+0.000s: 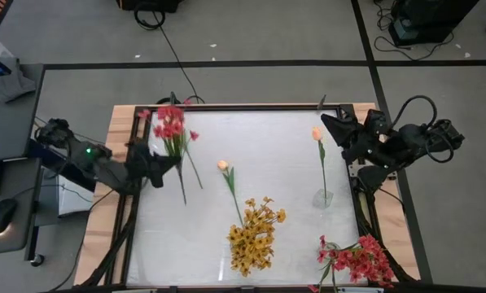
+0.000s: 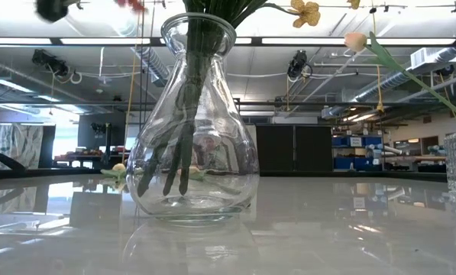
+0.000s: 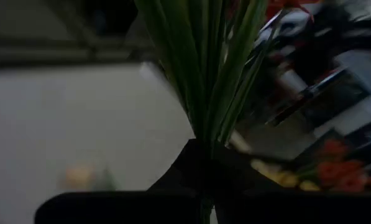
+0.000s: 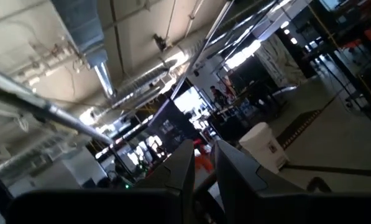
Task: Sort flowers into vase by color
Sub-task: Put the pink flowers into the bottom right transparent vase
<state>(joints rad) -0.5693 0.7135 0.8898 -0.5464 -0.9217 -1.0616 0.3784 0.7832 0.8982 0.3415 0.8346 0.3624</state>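
My left gripper [image 1: 168, 163] is shut on a bunch of red-pink flowers [image 1: 171, 124] over the table's far left. A yellow-orange cluster [image 1: 255, 236] stands in the big clear vase [image 2: 193, 130], its stems resting inside on the vase's bottom. One peach tulip [image 1: 223, 165] lies flat on the table's middle. Another peach tulip [image 1: 317, 133] stands with its stem in a small glass vase [image 1: 323, 198] at the right. My right gripper [image 1: 328, 124] hovers beside that bud, pointing slightly upward, its fingers [image 4: 188, 155] a narrow gap apart. My left gripper pinches the red bunch's green stems [image 3: 204, 134] between its two fingers, about halfway along them. The fingers come nearly level from the table's left and lie across the stems. The blooms point toward the far edge, and the stem ends [image 1: 184, 197] look lifted clear.
A second red-pink cluster [image 1: 358, 260] sits at the near right corner. The white tabletop is bounded by a wooden frame [image 1: 120, 130]. A desk with a mouse [image 1: 2, 213] stands off the left side. Open table lies between the loose tulip and the small vase.
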